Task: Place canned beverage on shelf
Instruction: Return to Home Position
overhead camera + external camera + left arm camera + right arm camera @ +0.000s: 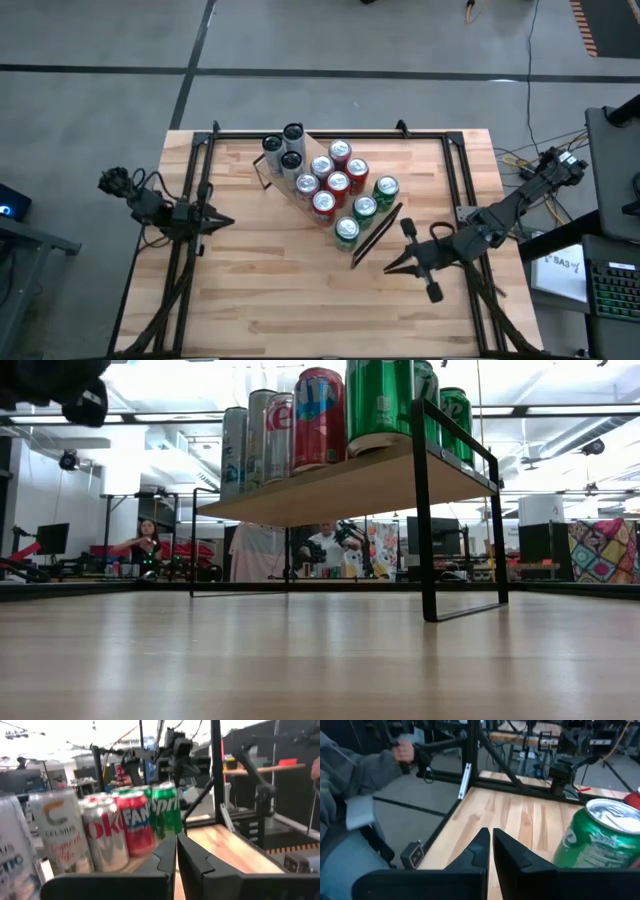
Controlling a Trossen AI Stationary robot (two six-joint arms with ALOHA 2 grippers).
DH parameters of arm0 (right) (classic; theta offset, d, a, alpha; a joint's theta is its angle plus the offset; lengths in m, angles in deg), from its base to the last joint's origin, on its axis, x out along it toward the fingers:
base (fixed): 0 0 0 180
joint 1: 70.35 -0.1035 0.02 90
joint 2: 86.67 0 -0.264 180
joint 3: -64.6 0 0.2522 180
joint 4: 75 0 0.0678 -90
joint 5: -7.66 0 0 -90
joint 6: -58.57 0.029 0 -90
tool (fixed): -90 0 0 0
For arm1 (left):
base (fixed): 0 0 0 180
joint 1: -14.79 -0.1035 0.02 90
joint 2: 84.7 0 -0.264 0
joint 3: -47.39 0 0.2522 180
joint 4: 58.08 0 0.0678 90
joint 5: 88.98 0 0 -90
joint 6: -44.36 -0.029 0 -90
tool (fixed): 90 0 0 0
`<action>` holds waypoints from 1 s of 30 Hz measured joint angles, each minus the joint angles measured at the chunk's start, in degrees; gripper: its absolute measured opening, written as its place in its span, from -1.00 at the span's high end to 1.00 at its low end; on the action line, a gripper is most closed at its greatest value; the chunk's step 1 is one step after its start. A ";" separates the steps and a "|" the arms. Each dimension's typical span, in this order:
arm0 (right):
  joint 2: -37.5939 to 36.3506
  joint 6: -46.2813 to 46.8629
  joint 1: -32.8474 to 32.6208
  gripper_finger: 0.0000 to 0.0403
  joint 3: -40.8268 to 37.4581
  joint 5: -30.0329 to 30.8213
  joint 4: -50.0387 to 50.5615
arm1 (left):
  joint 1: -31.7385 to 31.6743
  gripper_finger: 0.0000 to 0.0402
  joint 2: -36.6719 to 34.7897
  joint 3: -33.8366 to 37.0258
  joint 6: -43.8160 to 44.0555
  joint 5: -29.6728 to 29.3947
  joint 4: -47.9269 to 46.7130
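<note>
Green can [378, 405] on the shelf [330, 485], its top out of frame

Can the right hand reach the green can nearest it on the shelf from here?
Probably, from above: the right hand sits shut just beyond the black end frame, which bars a level approach to that green can.

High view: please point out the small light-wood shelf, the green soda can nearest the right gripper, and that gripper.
Small light-wood shelf [376, 236]: high view, on its black end frame.
Green soda can [347, 230]: high view, on its top.
Right gripper [390, 267]: high view, between its fingertips.
</note>
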 joint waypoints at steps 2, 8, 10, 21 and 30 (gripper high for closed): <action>-1.78 -0.32 -0.41 0.94 -3.00 -0.07 -3.18 | 0.00 1.00 0.37 0.78 0.85 -0.83 0.15; -7.25 -3.39 -0.42 0.94 -11.67 -0.39 -9.43 | -0.11 1.00 -0.09 2.21 1.65 -2.42 2.19; -9.40 -4.52 -0.41 0.94 -14.36 -0.39 -12.07 | -0.11 1.00 -0.09 2.61 1.73 -2.46 2.40; -22.48 -11.09 -0.39 0.94 -27.01 -2.77 -19.63 | -0.17 1.00 -0.09 7.37 2.92 -2.50 8.70; -35.11 -16.73 -0.12 0.94 -35.51 1.10 -24.06 | -0.26 1.00 0.05 13.34 4.06 -3.87 17.63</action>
